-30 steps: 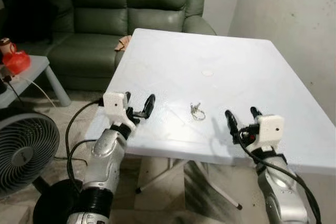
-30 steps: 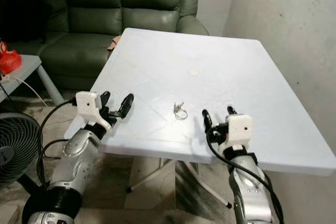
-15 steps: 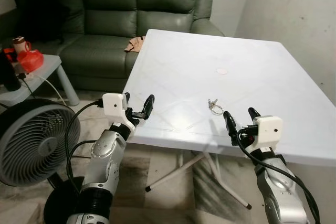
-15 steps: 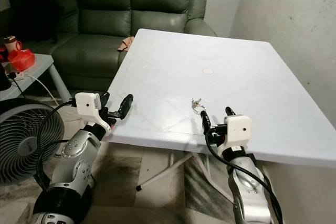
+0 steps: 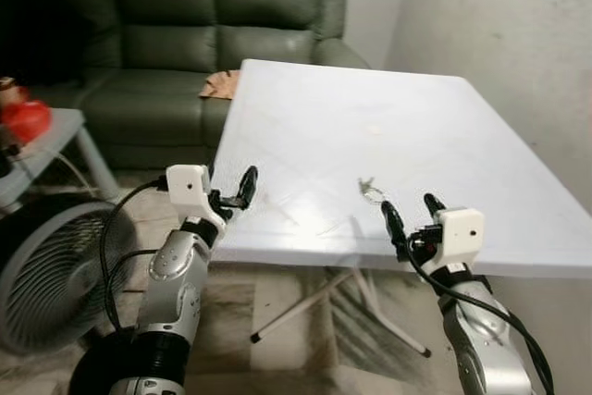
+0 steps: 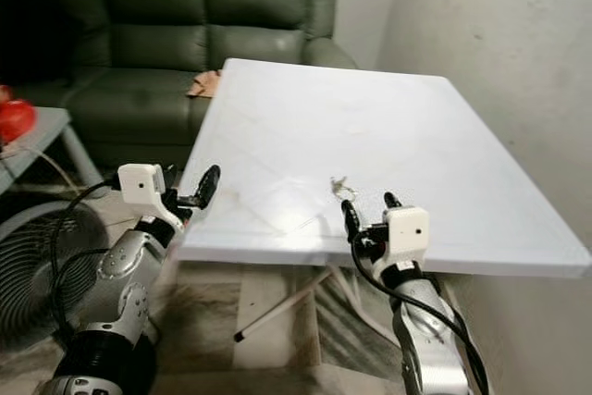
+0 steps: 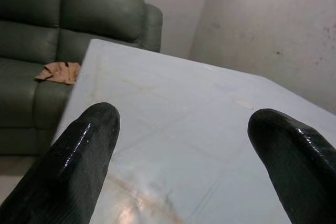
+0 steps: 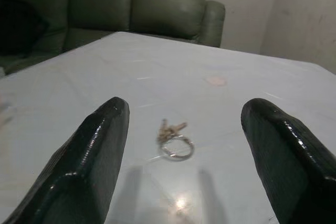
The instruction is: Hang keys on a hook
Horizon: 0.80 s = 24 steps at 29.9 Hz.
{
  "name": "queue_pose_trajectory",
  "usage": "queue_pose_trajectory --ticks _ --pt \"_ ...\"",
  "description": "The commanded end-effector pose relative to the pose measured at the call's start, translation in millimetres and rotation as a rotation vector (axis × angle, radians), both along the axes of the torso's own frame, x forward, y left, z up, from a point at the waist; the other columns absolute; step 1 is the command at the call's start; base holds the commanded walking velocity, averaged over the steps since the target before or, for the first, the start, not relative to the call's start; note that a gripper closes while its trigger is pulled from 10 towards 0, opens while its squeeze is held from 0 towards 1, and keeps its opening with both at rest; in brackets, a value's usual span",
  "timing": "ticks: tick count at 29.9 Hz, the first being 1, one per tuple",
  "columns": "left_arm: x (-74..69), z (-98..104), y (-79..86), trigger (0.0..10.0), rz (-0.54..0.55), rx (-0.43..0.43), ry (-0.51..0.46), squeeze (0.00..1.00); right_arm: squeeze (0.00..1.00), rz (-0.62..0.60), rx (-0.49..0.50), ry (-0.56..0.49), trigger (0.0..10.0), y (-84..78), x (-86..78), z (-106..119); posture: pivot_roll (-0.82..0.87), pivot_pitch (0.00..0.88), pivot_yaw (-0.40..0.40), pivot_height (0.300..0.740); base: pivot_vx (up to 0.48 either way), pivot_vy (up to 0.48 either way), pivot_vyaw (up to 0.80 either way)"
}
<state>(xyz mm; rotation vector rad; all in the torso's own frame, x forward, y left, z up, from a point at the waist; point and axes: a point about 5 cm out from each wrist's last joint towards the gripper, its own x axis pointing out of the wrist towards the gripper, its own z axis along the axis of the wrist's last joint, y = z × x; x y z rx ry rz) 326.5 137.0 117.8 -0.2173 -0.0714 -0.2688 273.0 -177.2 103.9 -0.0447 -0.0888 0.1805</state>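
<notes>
Lying flat on the white table (image 5: pixel 444 127), the keys (image 5: pixel 371 191) sit on a ring near the table's front edge, well apart from any hook; the ring is the nearer part and the small keys fan away from the robot toward the sofa (image 5: pixel 185 34); the right gripper (image 5: pixel 408 211) hovers at the front edge just short of the keys, its 2 black fingers spread wide and holding nothing; in the right wrist view the keys (image 8: pixel 174 140) lie on the tabletop between the 2 fingers (image 8: pixel 89 166), not touching either, and a faint round mark (image 8: pixel 215 81) shows farther along the surface; the left gripper (image 5: pixel 233 190) is raised beside the table's left front corner, its 2 fingers also spread and empty; the left wrist view looks across the pale tabletop between those fingers (image 7: pixel 79 156) toward the sofa and the grey wall (image 7: pixel 273 24); a tan cloth (image 5: pixel 220 85) lies on the sofa seat just beside the table's far left corner; to the robot's left stands a floor fan (image 5: pixel 46 265) with a round grille, and beyond it a low side table (image 5: pixel 55 136) carries a red object (image 5: pixel 23 119); black cables (image 5: pixel 120 247) loop from the left arm down toward the floor; the table's folding legs (image 5: pixel 305 307) cross beneath it over a mottled floor.
</notes>
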Motion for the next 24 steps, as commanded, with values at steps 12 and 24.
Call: queue_pose_trajectory --ticks 12,24 --pt "0.1 2.2 -2.2 10.0 0.038 0.049 -0.012 0.00 0.00 0.014 -0.010 0.004 10.0 1.1 0.4 2.1 -0.01 0.000 -0.036 0.711 0.000 0.000 0.00" --pt "-1.5 2.7 -3.1 10.0 0.035 0.058 -0.022 0.00 0.00 0.012 -0.036 0.026 10.0 -0.4 0.6 0.0 -0.01 0.000 -0.039 0.711 0.000 0.000 0.00"
